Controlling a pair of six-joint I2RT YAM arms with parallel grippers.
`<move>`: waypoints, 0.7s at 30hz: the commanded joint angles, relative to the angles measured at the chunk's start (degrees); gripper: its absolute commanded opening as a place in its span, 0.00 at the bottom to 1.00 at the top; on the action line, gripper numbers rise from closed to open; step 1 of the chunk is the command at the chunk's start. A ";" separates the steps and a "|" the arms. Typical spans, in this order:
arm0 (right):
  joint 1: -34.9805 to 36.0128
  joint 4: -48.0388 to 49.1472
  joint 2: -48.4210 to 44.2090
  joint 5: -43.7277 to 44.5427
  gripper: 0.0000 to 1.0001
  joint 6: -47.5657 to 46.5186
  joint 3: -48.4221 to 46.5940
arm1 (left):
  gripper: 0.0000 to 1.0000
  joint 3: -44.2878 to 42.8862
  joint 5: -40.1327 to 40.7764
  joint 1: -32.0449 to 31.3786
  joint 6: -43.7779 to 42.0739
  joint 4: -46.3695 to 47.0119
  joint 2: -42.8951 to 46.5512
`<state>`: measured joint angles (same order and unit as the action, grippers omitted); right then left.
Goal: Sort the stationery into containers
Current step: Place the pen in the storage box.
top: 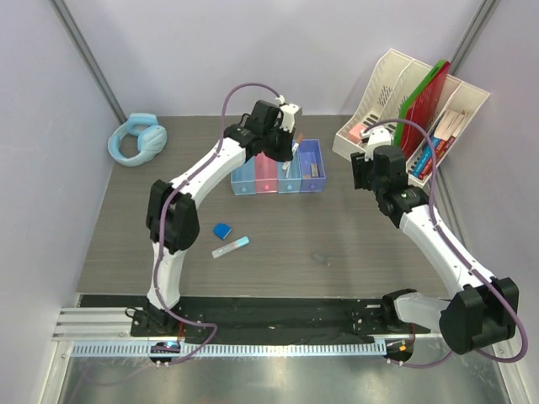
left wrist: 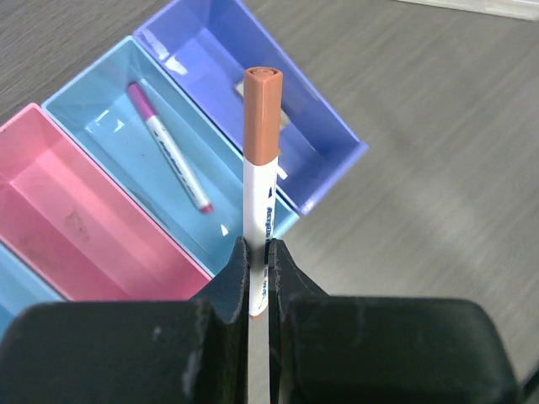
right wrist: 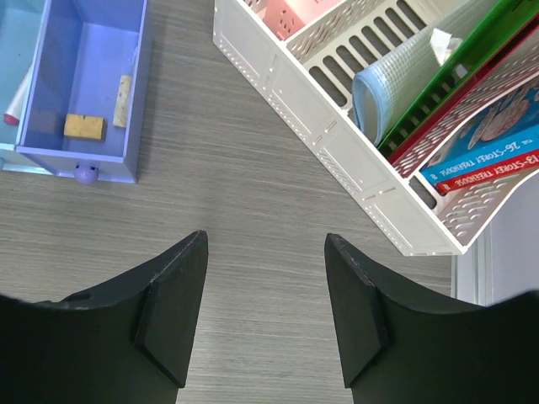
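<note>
Orange-capped white pen (left wrist: pixel 259 181) is standing upright, the left hand (left wrist: pixel 258 257) pinching its lower end above the row of bins (left wrist: pixel 84 210) by the counter's (top: pixel 337 252) far edge. The right hand (right wrist: pixel 265 244) is hovering spread over bare counter between the purple bin (right wrist: pixel 141 67) and the file organiser (right wrist: pixel 337 143).

My left arm (top: pixel 210 168) stretches far forward, left tool (left wrist: pixel 257 252) pinching a pen (left wrist: pixel 261 126); right arm (top: pixel 438 240) extended, right tool (right wrist: pixel 265 240) agape.
</note>
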<state>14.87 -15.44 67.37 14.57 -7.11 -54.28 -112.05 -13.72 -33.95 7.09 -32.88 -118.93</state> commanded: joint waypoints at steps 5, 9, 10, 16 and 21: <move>-0.20 3.84 -3.30 0.55 0.63 -0.71 1.01 | 0.00 -9.67 0.09 3.98 7.05 4.32 -10.51; -0.28 4.37 -4.18 0.37 0.63 -0.97 1.90 | 0.00 -12.40 -0.26 4.95 9.68 4.49 -13.51; -0.28 4.37 -4.27 0.29 0.63 -1.23 2.07 | 0.00 -12.84 -0.43 5.04 9.96 4.50 -14.04; -0.28 4.81 -4.36 -0.15 0.63 -1.50 2.43 | 0.27 -14.69 -3.07 5.13 10.92 3.79 -16.24; -0.28 4.72 -4.62 -0.50 0.63 -1.24 2.25 | 0.36 -14.43 -4.56 5.13 10.84 3.70 -15.98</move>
<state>14.76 -13.67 64.84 14.44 -8.03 -51.68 -124.01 -15.66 -28.75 17.34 -30.85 -135.15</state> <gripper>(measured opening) 0.630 0.345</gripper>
